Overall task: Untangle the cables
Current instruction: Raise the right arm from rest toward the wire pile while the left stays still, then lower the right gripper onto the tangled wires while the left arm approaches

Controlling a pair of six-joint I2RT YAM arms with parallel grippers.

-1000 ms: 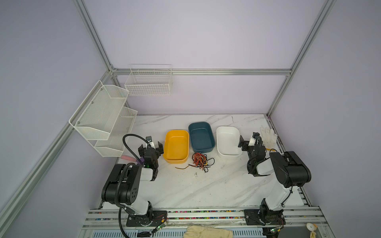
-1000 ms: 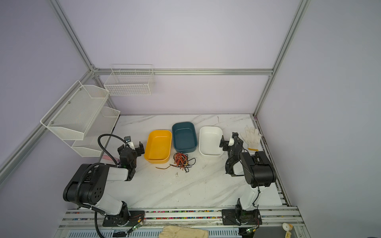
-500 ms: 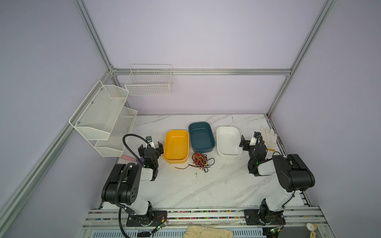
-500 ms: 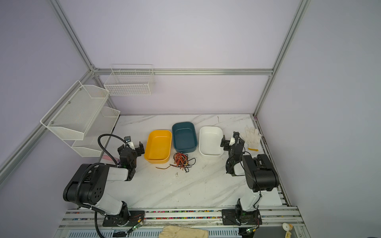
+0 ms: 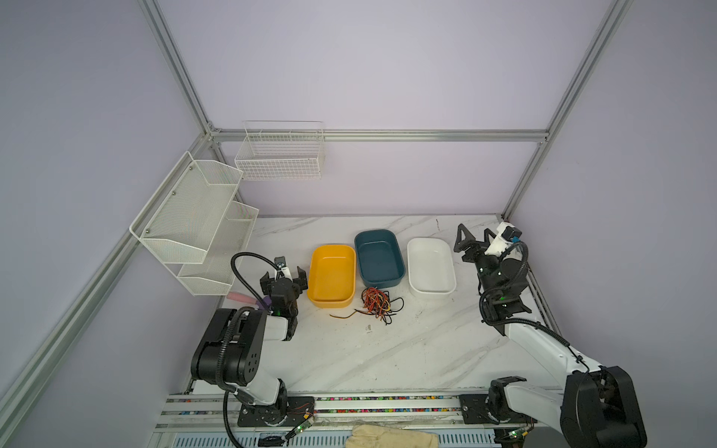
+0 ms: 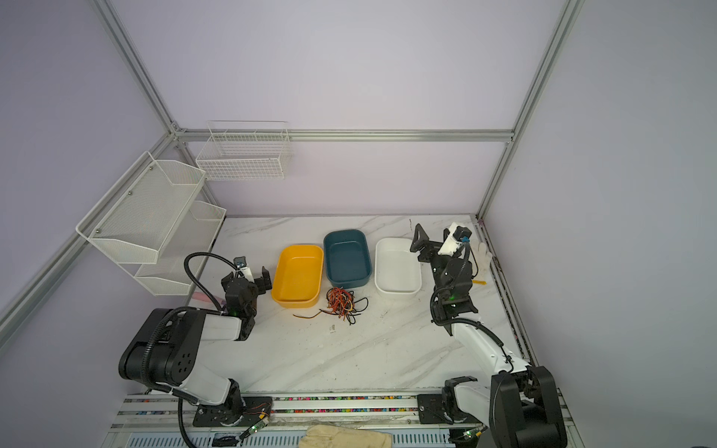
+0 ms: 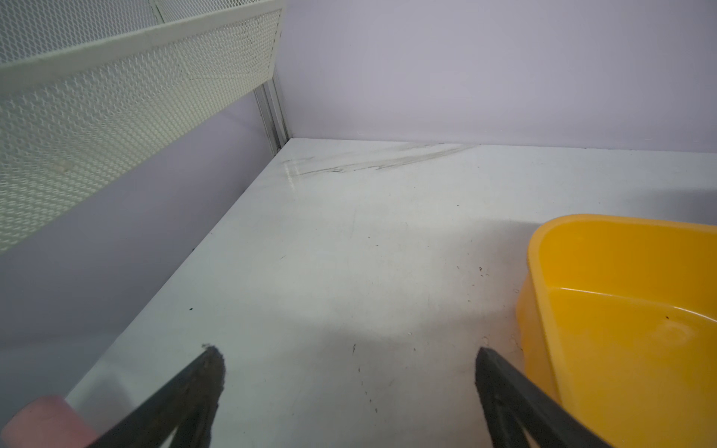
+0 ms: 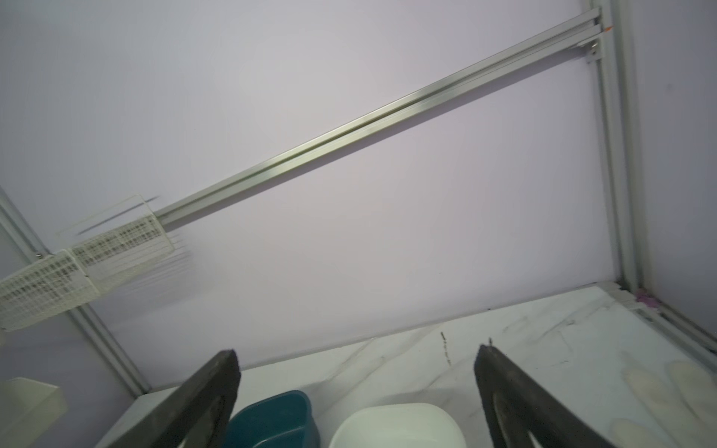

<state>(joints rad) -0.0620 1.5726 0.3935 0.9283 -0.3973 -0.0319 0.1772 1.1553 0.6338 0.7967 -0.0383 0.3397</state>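
Only my right arm has moved this last second, unfolding and lifting the right gripper (image 5: 475,238) near the white tub (image 5: 432,291); the left arm holds its place. The left gripper (image 5: 284,274) has its fingers wide and empty by the yellow tub (image 5: 329,302), the cables (image 5: 376,304) lie bunched on the surface (image 5: 388,360) just in front of the tubs, and the right fingers are wide and empty too. I'd bring both grippers down on loose outer strands, not the knot's core.
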